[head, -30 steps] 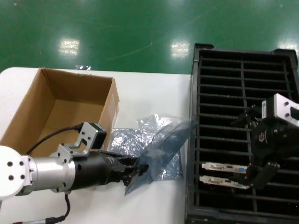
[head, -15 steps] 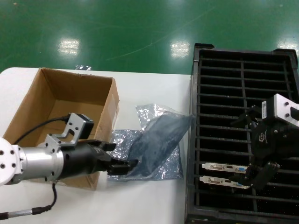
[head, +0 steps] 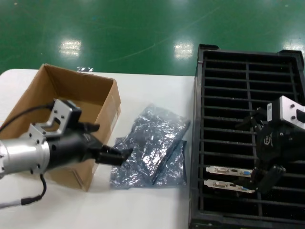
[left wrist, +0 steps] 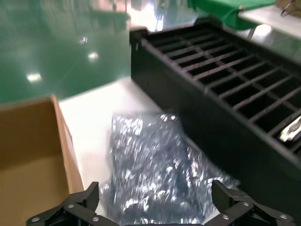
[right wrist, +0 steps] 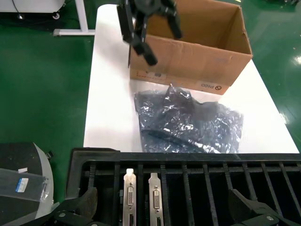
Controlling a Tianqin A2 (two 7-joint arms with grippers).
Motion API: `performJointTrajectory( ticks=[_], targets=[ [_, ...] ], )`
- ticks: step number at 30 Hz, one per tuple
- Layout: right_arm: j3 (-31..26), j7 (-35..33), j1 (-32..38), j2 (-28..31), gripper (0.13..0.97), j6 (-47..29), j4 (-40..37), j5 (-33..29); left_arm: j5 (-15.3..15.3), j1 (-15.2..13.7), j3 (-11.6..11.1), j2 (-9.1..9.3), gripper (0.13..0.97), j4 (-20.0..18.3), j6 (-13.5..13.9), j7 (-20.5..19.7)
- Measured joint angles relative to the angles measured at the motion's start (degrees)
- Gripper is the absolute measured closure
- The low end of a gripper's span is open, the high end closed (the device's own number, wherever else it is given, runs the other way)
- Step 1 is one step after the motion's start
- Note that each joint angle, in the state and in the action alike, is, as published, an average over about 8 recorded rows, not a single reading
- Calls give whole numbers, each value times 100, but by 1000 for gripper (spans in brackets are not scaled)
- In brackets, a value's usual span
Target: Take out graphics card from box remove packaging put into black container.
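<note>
My left gripper [head: 119,156] is spread wide, holding nothing, its tips at the near edge of the packaging [head: 152,145], which lies flat just ahead; the box [head: 71,114] sits beside that arm. My right gripper [head: 264,179] is open over the black container [head: 248,71], with two graphics cards [head: 228,171] slotted just beside its tips. I'd judge this cycle finished: lift left clear without snagging the bags.

Bright overhead lamps leave white glare spots on the glossy green floor [head: 71,46]. The packaging [left wrist: 155,174] glints and looks smeared in the left wrist view. Shadows on the desk [head: 152,90] are soft.
</note>
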Motion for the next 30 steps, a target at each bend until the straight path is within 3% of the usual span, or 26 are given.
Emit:
performJointTrajectory(
  ticks=[5, 8, 11, 14, 16, 19, 21, 30],
  targets=[
    [0, 0, 0, 0, 129, 0, 0, 0, -142, 99, -103, -198, 264, -802, -16, -26],
    [0, 0, 0, 0, 129, 0, 0, 0, -55, 219, -174, -316, 216, -1375, -208, 205],
    [0, 0, 0, 0, 129, 0, 0, 0, 306, 444, -258, -399, 192, -1936, -620, 701],
    [0, 0, 0, 0, 129, 0, 0, 0, 932, 753, -362, -394, 169, -2399, -1185, 1402],
    [3, -3, -8, -2, 129, 12, 1, 4, 1331, 944, -426, -345, 153, -2597, -1523, 1823],
    [29, -28, -67, -23, 129, 96, 7, 33, 1623, 1114, -480, -274, 138, -2713, -1836, 2197],
    [62, -61, -140, -47, 129, 201, 15, 71, 1608, 1165, -484, -244, 138, -2703, -1933, 2285],
    [327, -327, -722, -245, 129, 1046, 82, 369, 922, 1345, -451, -122, 132, -2454, -2326, 2458]
  ],
)
